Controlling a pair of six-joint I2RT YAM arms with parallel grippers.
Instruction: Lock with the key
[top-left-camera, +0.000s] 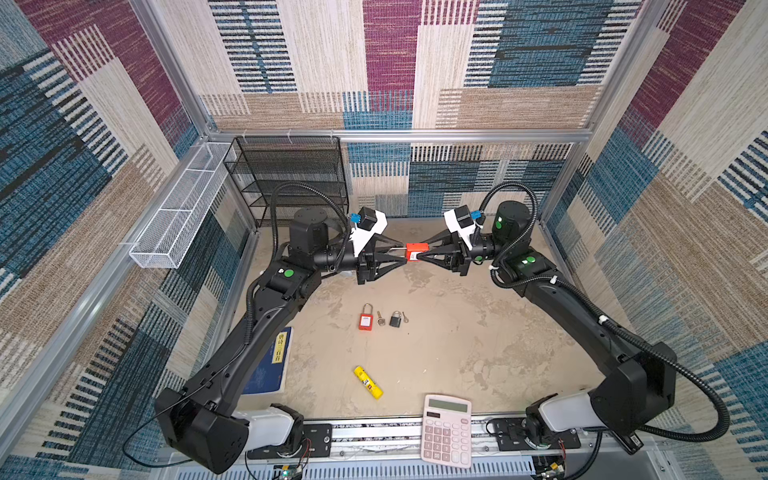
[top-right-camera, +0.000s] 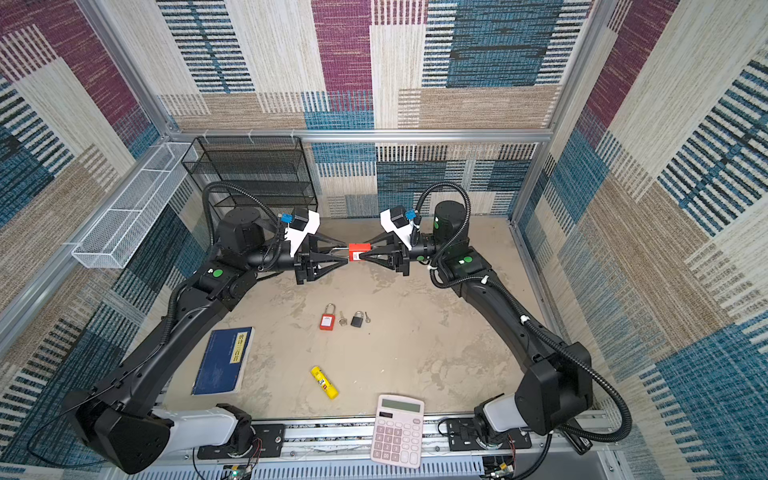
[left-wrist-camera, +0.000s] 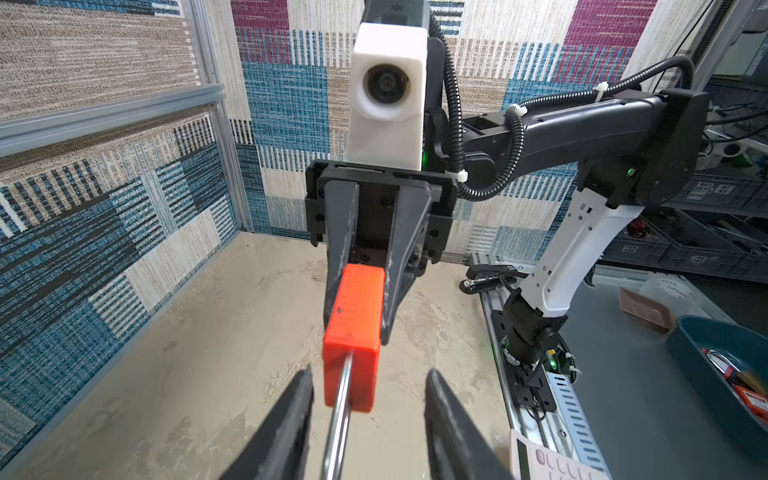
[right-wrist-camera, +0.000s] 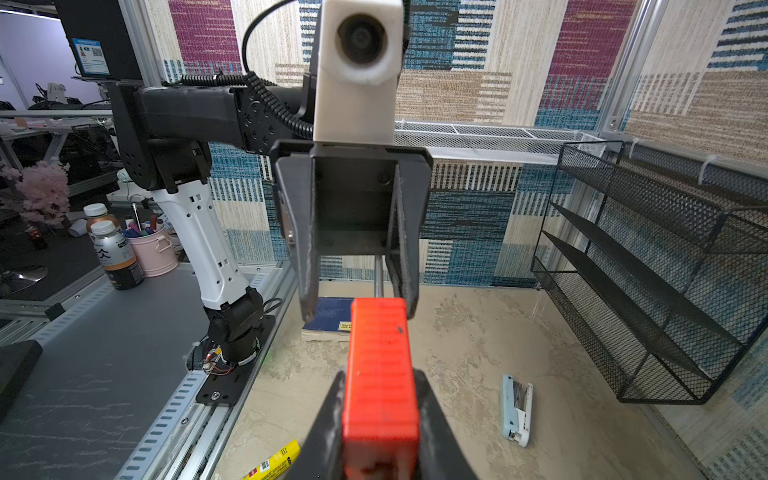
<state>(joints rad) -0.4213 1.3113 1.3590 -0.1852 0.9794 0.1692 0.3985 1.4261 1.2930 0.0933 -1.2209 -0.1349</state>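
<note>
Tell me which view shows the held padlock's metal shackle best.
Left wrist view: the shackle runs large and clear out of the red padlock. The right wrist view shows only a sliver; both top views, a thin line.

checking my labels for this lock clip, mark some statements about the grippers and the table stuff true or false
1. The right gripper is clamped on the body of the held red padlock. True.
2. The left gripper is shut on the shackle. False: its jaws stand apart, either side of the shackle.
3. A second red padlock lies on the table near a black padlock. True.
4. The calculator rests on the blue book. False: it lies apart from the book, at the front edge.
</note>
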